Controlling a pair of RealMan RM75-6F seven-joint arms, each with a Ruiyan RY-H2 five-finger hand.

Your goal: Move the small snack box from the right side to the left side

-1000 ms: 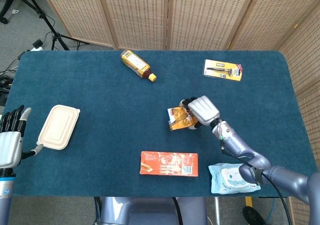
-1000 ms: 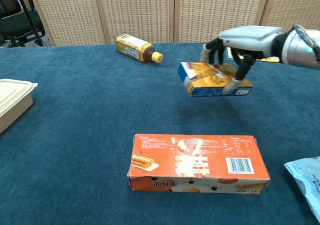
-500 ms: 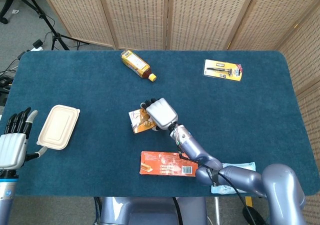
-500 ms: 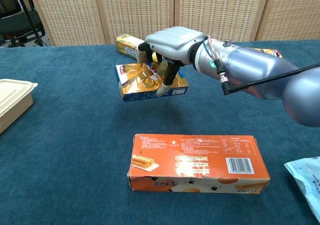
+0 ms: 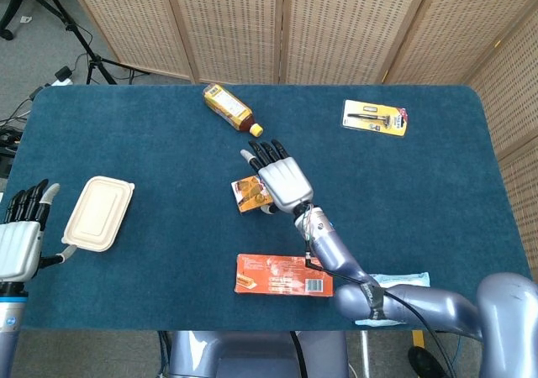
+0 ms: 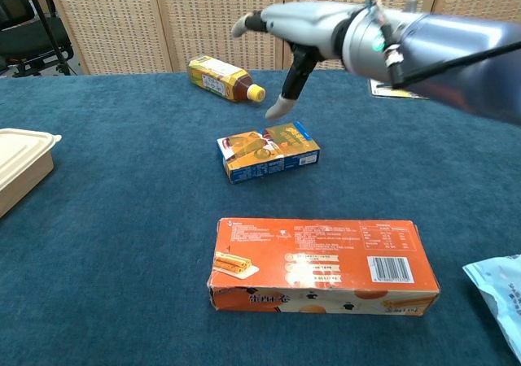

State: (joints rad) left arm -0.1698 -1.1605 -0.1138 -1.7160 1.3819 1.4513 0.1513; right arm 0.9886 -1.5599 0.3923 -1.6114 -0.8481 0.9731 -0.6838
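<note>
1. Nearest you, the long orange biscuit box lies flat along the front of the blue table, with a pale blue wet-wipe pack at the front right corner.
2. Just beyond it, your small snack box sits flat on the cloth near the table's middle, slightly left of centre. Its long axis runs left to right, the right end angled a little away from you, printed face up.
3. There's bare cloth all round the snack box: it sits apart from the biscuit box in front and the bottle behind, and a wide open stretch runs to its left.
4. Your right hand hovers above and just behind the snack box, palm down, fingers stretched out flat and apart, thumb hanging down; it's holding nothing and not touching the box.
5. Far left, the white lidded food container rests near the table's left edge. Your left hand is held level, pointing forward, just off that edge, fingers extended and empty.
6. At the back, the amber drink bottle lies on its side, cap pointing right, and a carded razor pack lies near the far right edge.
</note>
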